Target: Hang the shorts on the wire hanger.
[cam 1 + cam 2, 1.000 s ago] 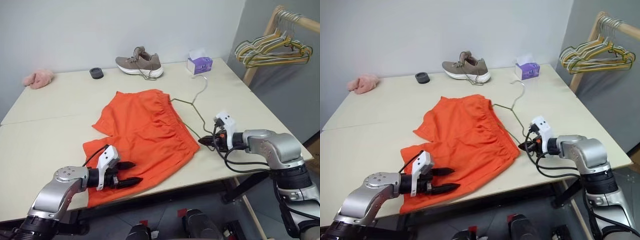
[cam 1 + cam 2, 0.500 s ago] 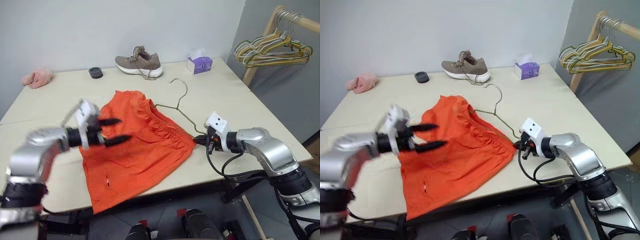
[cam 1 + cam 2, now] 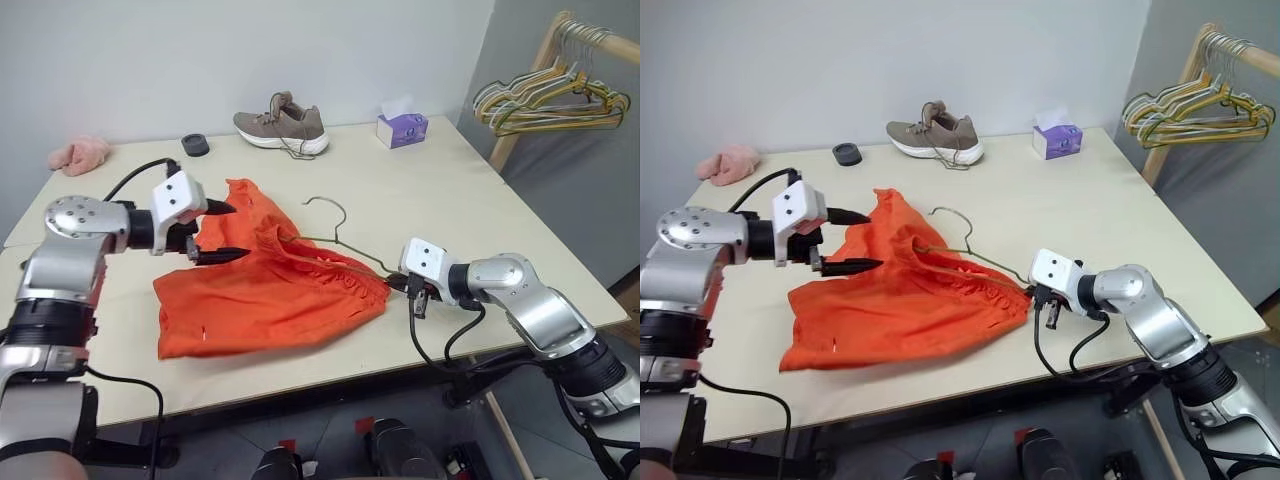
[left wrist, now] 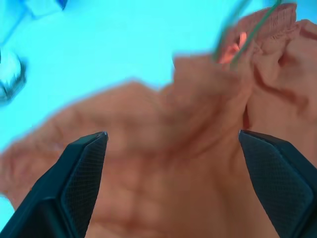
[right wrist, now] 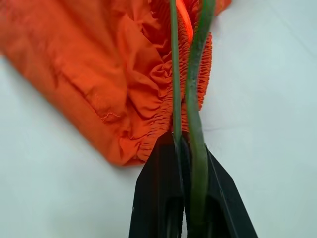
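Observation:
The orange shorts (image 3: 262, 292) lie bunched across the middle of the table, their gathered waistband toward my right gripper. The olive wire hanger (image 3: 337, 243) runs into the fabric, and its hook (image 3: 952, 213) stands up above the shorts. My right gripper (image 3: 402, 284) is shut on the hanger's corner beside the waistband; the right wrist view shows the green wire (image 5: 195, 99) pinched between the black fingers (image 5: 161, 198). My left gripper (image 3: 868, 240) hovers open over the shorts' left part, with the fabric (image 4: 188, 163) under its spread fingers (image 4: 84, 163) and nothing held.
Along the table's far edge lie a brown shoe (image 3: 281, 127), a purple tissue box (image 3: 402, 128), a small black round thing (image 3: 195, 145) and a pink cloth (image 3: 80, 154). A wooden rack with bunched hangers (image 3: 550, 100) stands beyond the table's right side.
My left gripper rose from the shorts' near corner to above their left part, opening wider. The shorts got bunched and turned. The hanger swung so that its hook now stands over the shorts.

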{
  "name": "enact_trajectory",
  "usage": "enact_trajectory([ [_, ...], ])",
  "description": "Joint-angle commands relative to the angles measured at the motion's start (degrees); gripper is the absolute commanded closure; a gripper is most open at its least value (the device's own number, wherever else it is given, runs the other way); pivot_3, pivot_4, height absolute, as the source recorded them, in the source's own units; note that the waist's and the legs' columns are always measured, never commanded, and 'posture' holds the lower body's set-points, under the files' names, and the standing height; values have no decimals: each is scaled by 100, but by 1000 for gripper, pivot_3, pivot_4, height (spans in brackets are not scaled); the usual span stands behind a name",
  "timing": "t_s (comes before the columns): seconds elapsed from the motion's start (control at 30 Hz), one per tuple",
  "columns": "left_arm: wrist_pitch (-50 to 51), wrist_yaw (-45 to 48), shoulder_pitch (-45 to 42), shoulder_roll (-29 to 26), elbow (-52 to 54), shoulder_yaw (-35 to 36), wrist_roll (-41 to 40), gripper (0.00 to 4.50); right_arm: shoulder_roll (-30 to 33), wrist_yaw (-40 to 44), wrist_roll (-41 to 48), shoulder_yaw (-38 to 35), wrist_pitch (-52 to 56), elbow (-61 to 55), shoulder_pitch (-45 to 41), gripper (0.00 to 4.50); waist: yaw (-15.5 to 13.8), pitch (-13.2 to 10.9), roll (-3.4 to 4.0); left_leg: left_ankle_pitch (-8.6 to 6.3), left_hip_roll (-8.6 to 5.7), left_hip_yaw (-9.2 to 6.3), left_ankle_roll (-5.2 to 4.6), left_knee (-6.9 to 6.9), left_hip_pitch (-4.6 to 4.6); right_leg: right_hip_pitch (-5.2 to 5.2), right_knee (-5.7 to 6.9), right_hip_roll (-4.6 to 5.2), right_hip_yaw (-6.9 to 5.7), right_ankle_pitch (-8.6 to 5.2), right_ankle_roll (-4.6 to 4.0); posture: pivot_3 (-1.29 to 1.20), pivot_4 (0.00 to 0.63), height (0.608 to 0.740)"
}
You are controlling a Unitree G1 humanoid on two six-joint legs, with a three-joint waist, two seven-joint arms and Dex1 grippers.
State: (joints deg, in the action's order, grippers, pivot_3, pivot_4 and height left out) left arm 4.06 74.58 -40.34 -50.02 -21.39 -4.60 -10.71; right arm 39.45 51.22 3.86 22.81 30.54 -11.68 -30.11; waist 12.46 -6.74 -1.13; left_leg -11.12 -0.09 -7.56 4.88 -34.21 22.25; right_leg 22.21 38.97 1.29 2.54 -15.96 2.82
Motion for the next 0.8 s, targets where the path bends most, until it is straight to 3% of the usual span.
enact_trajectory([
  [0.03,-278,187,-36,110,-9,-181,166,50,23,76,-147,-46,-209,-245,-81,4500,31,0,0,0,0,0,0,0,0,0,0,0,0,0,0,-210,42,740],
  [0.23,-283,542,153,127,117,-349,207,50,-19,152,-214,-87,-209,-284,-201,4500,112,0,0,0,3,-1,0,0,-2,1,4,-2,1,0,0,-221,41,740],
  [0.53,-446,231,124,-72,-460,112,213,50,-134,52,-295,-190,-4,-444,-174,4500,197,1,-2,0,2,-5,-1,-9,0,-1,7,-1,-1,2,3,-224,33,740],
  [0.8,-375,258,515,119,92,-24,189,50,-254,134,-249,-162,160,-546,-279,4500,170,7,-7,1,1,-10,0,-13,2,-1,10,0,-4,3,3,-219,29,740],
])
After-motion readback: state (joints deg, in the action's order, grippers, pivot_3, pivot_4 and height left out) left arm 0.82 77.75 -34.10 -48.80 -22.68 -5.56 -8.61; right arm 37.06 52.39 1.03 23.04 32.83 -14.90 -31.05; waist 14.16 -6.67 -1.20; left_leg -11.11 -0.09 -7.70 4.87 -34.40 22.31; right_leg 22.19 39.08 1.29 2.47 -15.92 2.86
